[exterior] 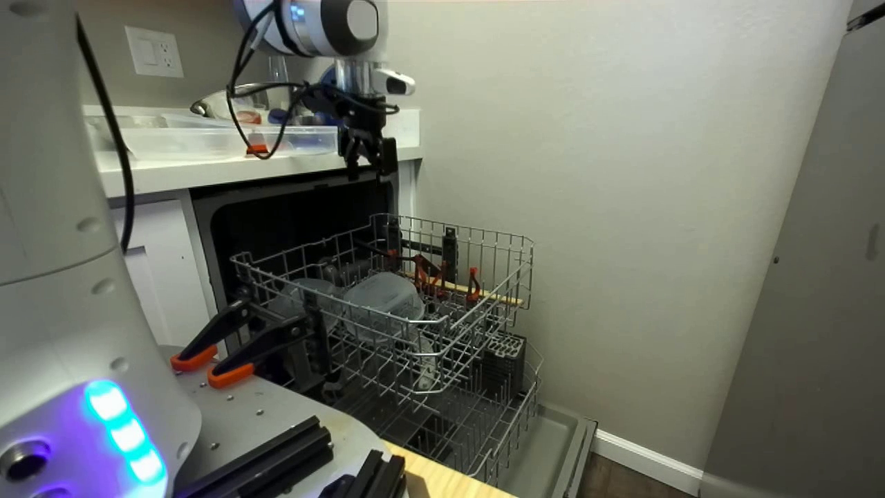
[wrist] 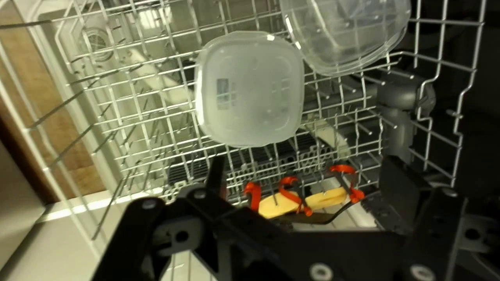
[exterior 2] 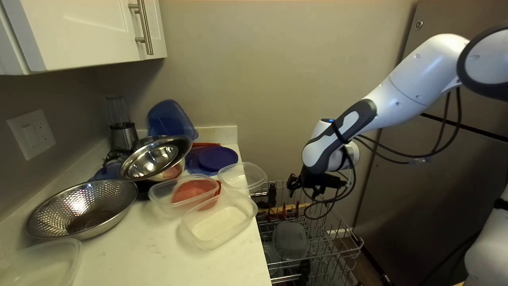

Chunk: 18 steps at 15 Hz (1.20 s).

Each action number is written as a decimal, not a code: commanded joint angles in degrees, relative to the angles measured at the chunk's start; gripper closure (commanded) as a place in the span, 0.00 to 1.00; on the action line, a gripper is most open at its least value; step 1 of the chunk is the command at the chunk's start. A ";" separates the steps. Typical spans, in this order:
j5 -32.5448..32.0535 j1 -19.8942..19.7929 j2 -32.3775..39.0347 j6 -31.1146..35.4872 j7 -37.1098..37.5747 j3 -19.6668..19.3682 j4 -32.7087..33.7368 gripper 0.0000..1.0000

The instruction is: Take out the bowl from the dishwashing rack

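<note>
Mara: How did the pincer (wrist: 304, 166) stand?

Ivo: Wide apart, gripping nothing, well above the dishwashing rack (exterior: 498, 266). A cable loop (exterior: 263, 157) hung just beside it; on a deep descent that loop could catch on the rack's rim.

Mara: Was it lined up?

Ivo: Apparently not. In the wrist view the red hoops (wrist: 254, 196) and the yellow stick (wrist: 326, 198) showed below, between its tips, while the bowl (wrist: 250, 91) lay beyond them. A straight drop could jam the tips among those pieces.

Mara: And where was the bowl?

Ivo: Inside the rack, near the edge facing the robot base (exterior: 69, 346), between that edge's two corners. It seemed to sit bottom up, so its smooth, sloping sides could slip out of a shallow pinch.

Mara: What about the clear container (wrist: 347, 39)?

Ivo: It lay just beside the bowl, toward the same edge's corner by the dishwasher (exterior: 297, 216). Whether the two touched was impossible to tell. A finger forced between them could knock it, or the lift could drag it along.

Mara: And the lift?

Ivo: A tilted bowl could hook on the rack's edge and drop, since the wire wall rose close by.
</note>
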 commanded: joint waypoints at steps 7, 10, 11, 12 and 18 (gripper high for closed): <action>19.56 -7.57 14.69 -22.27 -27.88 2.66 17.19 0.00; 21.33 -7.53 17.04 -23.95 -31.88 1.62 19.65 0.00; 21.22 -7.02 17.97 -22.97 -32.25 1.29 20.46 0.00; 21.09 -6.72 19.00 -22.54 -32.81 1.28 21.61 0.00; 19.65 -5.35 20.79 -22.74 -31.07 0.50 23.74 0.00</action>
